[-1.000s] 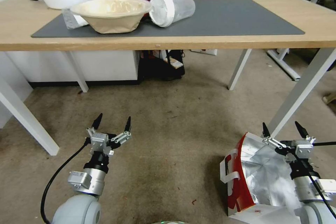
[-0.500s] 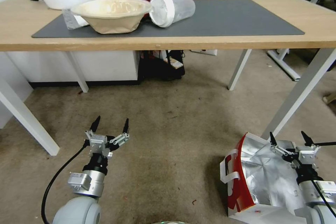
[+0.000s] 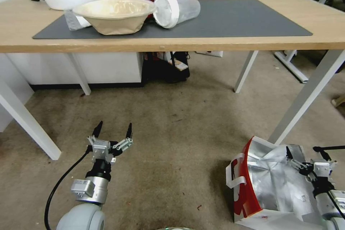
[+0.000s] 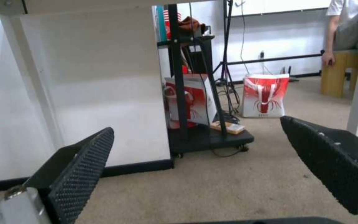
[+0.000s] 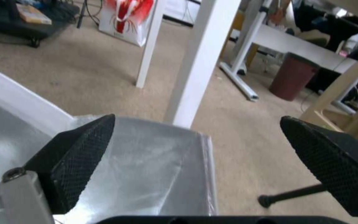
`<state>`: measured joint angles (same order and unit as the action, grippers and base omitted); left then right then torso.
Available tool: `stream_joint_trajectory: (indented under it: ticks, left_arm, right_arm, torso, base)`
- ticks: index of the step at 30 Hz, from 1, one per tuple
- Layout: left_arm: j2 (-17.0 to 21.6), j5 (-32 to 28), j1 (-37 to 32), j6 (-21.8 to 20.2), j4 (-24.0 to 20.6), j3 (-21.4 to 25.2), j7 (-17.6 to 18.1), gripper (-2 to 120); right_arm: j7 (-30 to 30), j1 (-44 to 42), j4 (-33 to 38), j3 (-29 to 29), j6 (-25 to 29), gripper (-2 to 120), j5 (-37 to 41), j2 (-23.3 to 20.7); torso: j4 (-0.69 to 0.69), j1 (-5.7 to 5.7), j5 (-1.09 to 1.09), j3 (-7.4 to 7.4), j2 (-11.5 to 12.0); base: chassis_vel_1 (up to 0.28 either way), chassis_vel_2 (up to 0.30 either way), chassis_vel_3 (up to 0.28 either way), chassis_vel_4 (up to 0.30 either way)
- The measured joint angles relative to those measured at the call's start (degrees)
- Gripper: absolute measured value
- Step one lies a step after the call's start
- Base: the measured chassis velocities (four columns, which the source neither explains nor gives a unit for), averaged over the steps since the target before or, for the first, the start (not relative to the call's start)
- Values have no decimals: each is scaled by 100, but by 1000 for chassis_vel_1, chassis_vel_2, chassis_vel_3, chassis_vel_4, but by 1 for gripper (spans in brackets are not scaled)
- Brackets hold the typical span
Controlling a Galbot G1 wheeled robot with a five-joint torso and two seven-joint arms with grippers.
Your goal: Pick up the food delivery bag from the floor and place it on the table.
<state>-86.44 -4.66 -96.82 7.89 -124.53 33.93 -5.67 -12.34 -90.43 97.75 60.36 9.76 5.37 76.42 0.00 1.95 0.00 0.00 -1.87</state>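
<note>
The food delivery bag [image 3: 266, 183] stands on the floor [image 3: 172, 133] at the lower right. It has red and white sides, white strap handles and an open top with crumpled silver foil. My right gripper [image 3: 305, 152] is open, low over the bag's far right corner. In the right wrist view one finger [image 5: 79, 158] hangs over the foil [image 5: 146, 165] and the other [image 5: 332, 168] over carpet, with the bag's edge between them. My left gripper [image 3: 115, 125] is open above bare carpet at the lower left, holding nothing. The table [image 3: 179, 45] with its dark grey mat [image 3: 233, 18] spans the view above.
Bowls [image 3: 115, 14] and tipped cups [image 3: 176, 9] crowd the mat's left half. A white table leg [image 3: 305, 97] slants down just beyond the bag. A black cart [image 4: 204, 137] stands under the table. Another red and white bag [image 4: 266, 95] sits far behind it.
My right gripper has sunk toward the bag's open top, still open. The left gripper has dropped slightly. The bag has not moved.
</note>
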Motion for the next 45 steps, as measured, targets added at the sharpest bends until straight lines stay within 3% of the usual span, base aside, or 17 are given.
stream_joint_trajectory:
  ticks: [11, 19, 26, 45]
  left_arm:
    - [12, 47, -35, 89, 8, 30, 15, 100]
    - [-8, 72, -49, 105, 2, 22, 22, 100]
    - [-9, 76, -54, 110, 2, 23, 33, 100]
    - [10, 90, -95, 194, 12, 30, 43, 100]
  right_arm:
    - [3, 39, -117, 2, -268, 100, 164, -134]
    - [16, 82, -108, -26, -812, 96, 622, -287]
    - [81, 91, -72, -53, -1277, 67, 825, -368]
    - [204, 103, -134, -172, -1613, 2, 1273, -397]
  torso:
    - [0, 0, 0, 0, -1]
    - [0, 0, 0, 0, -2]
    - [0, 0, 0, 0, -2]
    - [0, 0, 0, 0, -3]
  base:
    - [0, 0, 0, 0]
    - [0, 0, 0, 0]
    - [0, 0, 0, 0]
    - [0, 0, 0, 0]
